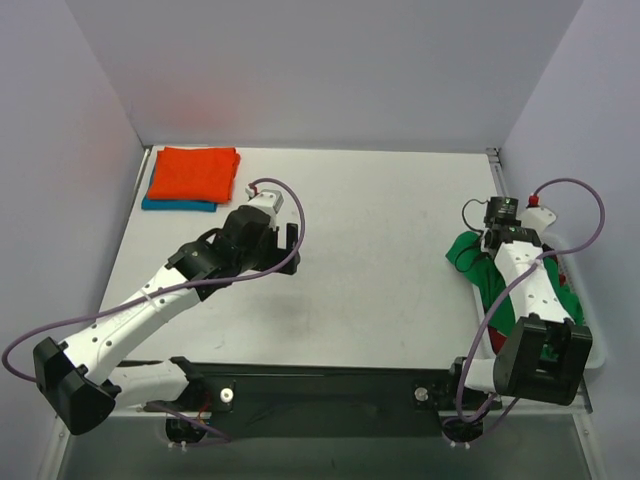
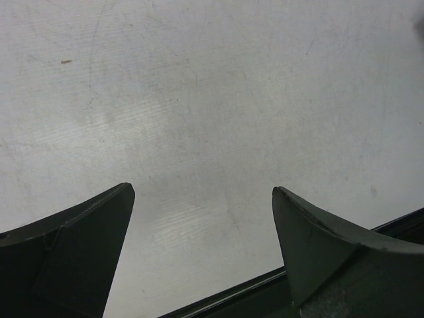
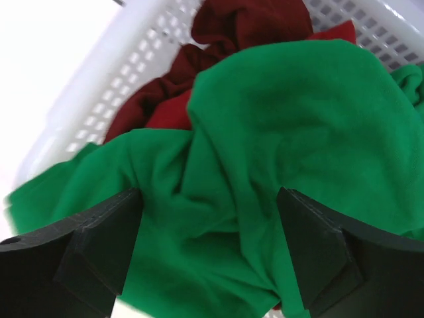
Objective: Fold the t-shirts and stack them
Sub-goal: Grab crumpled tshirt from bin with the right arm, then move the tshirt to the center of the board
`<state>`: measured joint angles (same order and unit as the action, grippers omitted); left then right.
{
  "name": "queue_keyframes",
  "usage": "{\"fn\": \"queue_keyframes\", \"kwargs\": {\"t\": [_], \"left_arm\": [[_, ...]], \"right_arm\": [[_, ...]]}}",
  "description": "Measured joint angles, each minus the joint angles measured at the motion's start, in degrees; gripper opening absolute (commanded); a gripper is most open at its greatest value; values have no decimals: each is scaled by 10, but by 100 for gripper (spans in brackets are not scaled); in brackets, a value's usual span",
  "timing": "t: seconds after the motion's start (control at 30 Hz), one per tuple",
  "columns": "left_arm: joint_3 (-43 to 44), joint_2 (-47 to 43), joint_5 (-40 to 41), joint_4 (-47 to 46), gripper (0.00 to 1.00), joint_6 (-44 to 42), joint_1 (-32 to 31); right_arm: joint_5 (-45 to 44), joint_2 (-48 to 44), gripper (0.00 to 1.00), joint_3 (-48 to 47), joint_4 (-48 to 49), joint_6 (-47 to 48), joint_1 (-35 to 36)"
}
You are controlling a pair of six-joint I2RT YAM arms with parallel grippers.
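We feared the right gripper [image 3: 209, 199] might pinch several layers of the bunched green t-shirt [image 3: 278, 146], or the dark red ones [image 3: 245, 26] beside it, and drag a tangle from the white basket [image 3: 93, 99]. Its jaws stood wide apart just over that green cloth, holding nothing; the left gripper [image 2: 202, 192] hung equally wide over the table [image 2: 199, 79].

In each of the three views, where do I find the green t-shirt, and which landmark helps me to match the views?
Top external: the green shirt lies at the right, spilling left out of the basket.
Left wrist: not in it; only the table shows.
Right wrist: it fills the centre and bottom.
Shared landmark: the white basket, seen behind the shirt in the right wrist view.
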<state>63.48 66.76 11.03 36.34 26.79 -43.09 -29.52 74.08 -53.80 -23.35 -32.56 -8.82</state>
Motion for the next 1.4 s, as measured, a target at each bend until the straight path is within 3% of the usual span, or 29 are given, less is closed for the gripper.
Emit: {"fn": "queue_keyframes", "kwargs": {"t": [0.03, 0.13, 0.17, 0.2, 0.27, 0.57, 0.93, 1.17, 1.4], "left_arm": [[0, 0, -2, 0, 97, 0, 1], [0, 0, -5, 0, 97, 0, 3], [0, 0, -6, 0, 97, 0, 3], [0, 0, -7, 0, 97, 0, 4], [0, 0, -8, 0, 97, 0, 5], [0, -3, -8, 0, 97, 0, 9], [0, -29, -8, -2, 97, 13, 23], [0, -43, -2, -2, 97, 21, 41], [0, -72, 13, -2, 97, 31, 74]], "right_arm": [[0, 6, 78, 4, 0, 0, -6], [3, 26, 50, 9, 9, -4, -13], [4, 31, 39, 9, 15, -2, -13], [5, 36, 15, 9, 19, -2, -13], [5, 43, 0, 9, 23, -1, -13], [11, -11, 0, -44, -21, 14, 26], [20, -133, 0, -300, -96, 74, 164], [35, -62, 0, -510, -105, 136, 300], [40, 110, 0, -718, -92, 196, 472]]}}
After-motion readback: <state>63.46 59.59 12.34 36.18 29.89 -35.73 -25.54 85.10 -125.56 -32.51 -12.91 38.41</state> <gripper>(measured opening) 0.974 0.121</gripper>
